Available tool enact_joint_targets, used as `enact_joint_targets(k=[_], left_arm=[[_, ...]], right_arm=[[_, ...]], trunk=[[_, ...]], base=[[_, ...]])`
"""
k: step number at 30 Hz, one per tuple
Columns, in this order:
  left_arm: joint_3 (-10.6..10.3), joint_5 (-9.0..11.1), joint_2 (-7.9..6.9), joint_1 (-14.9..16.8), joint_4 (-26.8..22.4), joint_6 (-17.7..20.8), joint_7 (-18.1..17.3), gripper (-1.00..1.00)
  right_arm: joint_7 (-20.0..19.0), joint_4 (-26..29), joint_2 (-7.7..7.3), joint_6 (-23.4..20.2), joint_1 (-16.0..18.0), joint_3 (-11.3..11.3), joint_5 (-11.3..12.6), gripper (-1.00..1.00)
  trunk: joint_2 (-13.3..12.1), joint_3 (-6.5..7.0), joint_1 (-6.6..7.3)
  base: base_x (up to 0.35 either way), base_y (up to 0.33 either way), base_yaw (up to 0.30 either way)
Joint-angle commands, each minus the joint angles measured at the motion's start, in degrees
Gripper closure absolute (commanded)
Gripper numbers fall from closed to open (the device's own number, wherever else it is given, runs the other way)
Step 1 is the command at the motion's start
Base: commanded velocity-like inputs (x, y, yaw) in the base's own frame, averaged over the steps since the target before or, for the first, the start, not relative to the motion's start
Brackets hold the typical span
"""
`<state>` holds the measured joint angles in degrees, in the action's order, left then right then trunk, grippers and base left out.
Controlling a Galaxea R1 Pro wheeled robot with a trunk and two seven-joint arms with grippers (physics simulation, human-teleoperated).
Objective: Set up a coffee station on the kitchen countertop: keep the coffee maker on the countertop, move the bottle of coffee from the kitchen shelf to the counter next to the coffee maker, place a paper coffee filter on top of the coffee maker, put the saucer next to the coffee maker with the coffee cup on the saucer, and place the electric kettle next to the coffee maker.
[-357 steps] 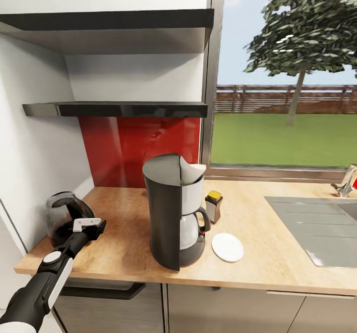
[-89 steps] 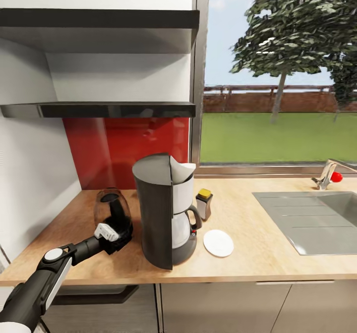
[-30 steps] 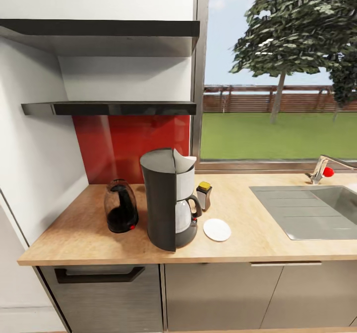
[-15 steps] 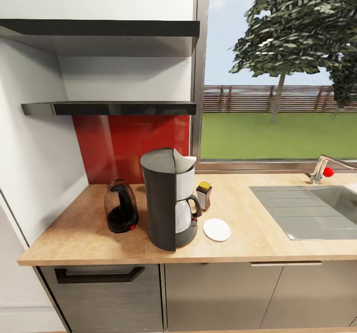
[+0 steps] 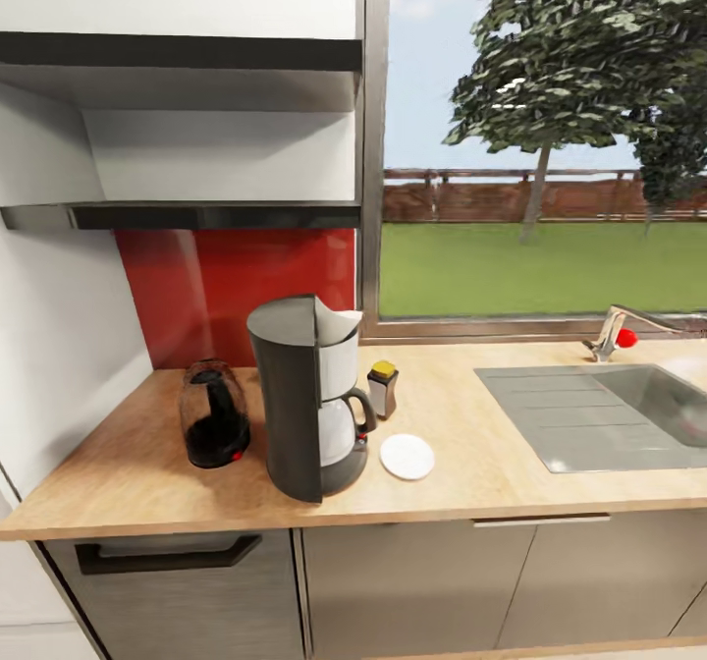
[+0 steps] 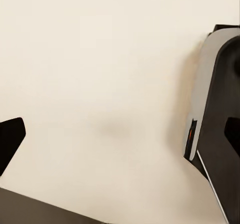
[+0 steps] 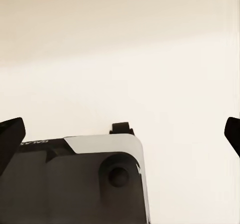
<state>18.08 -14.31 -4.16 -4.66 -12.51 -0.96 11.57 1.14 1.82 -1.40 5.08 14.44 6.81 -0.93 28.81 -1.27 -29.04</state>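
Already the kettle point(image 5: 213, 426), bottle point(image 5: 382, 389), filter point(image 5: 335, 327) and saucer point(image 5: 407, 456) surround the coffee maker point(image 5: 306, 395) on the bench point(image 5: 491, 464); the cup remains; both hands look wide, empty

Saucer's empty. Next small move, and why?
Probably look around for the coffee cup: the saucer lies bare beside the coffee maker, while the electric kettle, bottle of coffee and paper coffee filter already sit in place.

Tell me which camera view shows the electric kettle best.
The head view: the electric kettle stands whole and unobstructed on the kitchen countertop, left of the coffee maker. The two wrist views look at pale floor and robot parts, without the kettle.
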Motion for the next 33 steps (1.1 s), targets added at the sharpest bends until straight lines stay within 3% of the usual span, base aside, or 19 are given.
enact_joint_targets(k=[1, 33], left_arm=[[0.34, -0.64, 0.03, 0.00, -0.06, -0.12, 0.02, -1.00], [0.71, -0.19, -0.25, 0.01, -0.06, -0.40, 0.21, -1.00]], right_arm=[[0.03, -0.06, 0.01, 0.25, 0.06, 0.40, -0.11, -1.00], [0.09, -0.06, -0.18, 0.28, 0.06, 0.49, 0.01, -1.00]], trunk=[[0.11, -0.12, -0.03], [0.11, -0.27, -0.03]], base=[[0.084, -0.268, -0.249], [0.083, -0.270, -0.270]])
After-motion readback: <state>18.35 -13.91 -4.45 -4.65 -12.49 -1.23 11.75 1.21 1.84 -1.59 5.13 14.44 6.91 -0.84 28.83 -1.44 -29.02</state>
